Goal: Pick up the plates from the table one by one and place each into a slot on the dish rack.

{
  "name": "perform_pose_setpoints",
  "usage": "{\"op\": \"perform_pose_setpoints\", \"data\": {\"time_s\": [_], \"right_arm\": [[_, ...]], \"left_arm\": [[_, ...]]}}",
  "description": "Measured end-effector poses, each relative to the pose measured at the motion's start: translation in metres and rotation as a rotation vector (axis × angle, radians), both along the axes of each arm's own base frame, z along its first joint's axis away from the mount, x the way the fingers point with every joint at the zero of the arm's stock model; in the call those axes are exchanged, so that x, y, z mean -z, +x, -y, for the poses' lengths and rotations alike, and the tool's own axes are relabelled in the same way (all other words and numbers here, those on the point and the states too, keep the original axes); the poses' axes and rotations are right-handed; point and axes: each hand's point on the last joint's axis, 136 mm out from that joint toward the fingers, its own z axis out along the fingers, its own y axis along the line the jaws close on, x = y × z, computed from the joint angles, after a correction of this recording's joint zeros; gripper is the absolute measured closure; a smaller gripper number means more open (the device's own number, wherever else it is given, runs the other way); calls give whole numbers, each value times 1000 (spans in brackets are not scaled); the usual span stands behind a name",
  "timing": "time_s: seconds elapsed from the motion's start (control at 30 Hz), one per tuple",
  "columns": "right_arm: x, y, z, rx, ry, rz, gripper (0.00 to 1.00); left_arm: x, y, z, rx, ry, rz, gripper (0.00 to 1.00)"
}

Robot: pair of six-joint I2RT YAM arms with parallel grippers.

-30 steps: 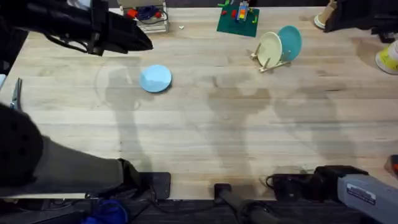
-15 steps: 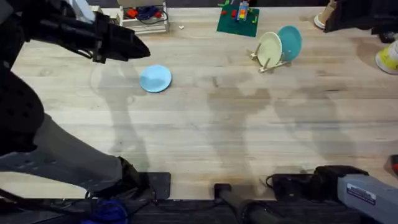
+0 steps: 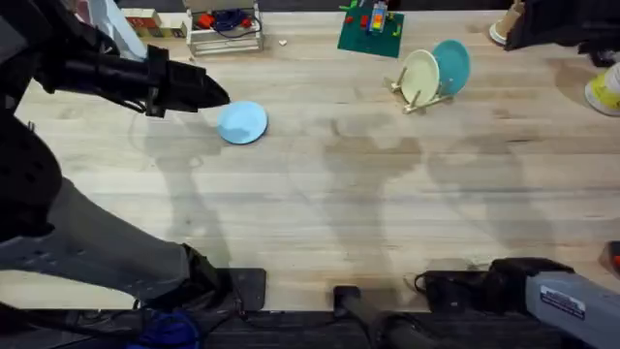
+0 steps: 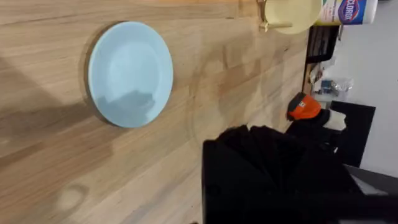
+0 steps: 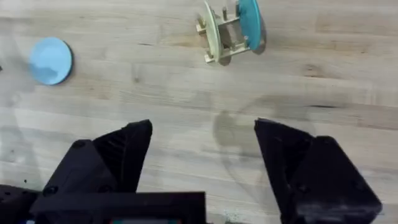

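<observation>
Since a second before, the left pincer [image 3: 215, 94] had dropped from beyond the pale blue plate [image 3: 242, 122] to just beside its rim, on the side facing the white wire stand [image 3: 225, 29]; the plate itself had not shifted.

Overhead, the blue plate lay flat on the worktop [image 3: 387, 213], well apart from the dish rack [image 3: 423, 95]. The rack held a cream-yellow plate [image 3: 420, 75] and a teal plate [image 3: 451, 66], both upright on edge with an empty slot between them. Whether the left pincer's fingers were apart or together could not be told from here. A green board with small coloured pieces [image 3: 370, 31] sat beyond the rack, toward the wire stand.

In the left wrist view, the blue plate [image 4: 130, 73] lay whole and untouched on the planks, and the pincer's black body [image 4: 273, 174] hid its fingers, so their state could not be told. Past the plate stood the yellow plate [image 4: 292, 14] in the rack, and beside that a white canister [image 4: 348, 11] lettered "CLOROX" in part.

In the right wrist view, the right pincer [image 5: 202, 155] hung with its two black fingers [image 5: 118, 155] spread wide, holding nothing, high above bare wood. The rack [image 5: 224, 34] with its yellow and teal plates stood far from it, and the blue plate [image 5: 51, 60] lay well away from the rack.
</observation>
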Motion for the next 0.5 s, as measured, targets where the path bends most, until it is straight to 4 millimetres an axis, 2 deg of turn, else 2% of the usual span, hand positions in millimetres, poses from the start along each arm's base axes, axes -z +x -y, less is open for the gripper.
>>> {"op": "perform_pose_setpoints", "data": {"time_s": [0.17, 0.5], "right_arm": [[0, 0, 0, 0, 0, 0, 9], [0, 0, 0, 0, 0, 0, 9]], "left_arm": [[7, 2, 0, 2, -14, -15, 959], [44, 15, -5, 0, -49, -56, 960]]}}
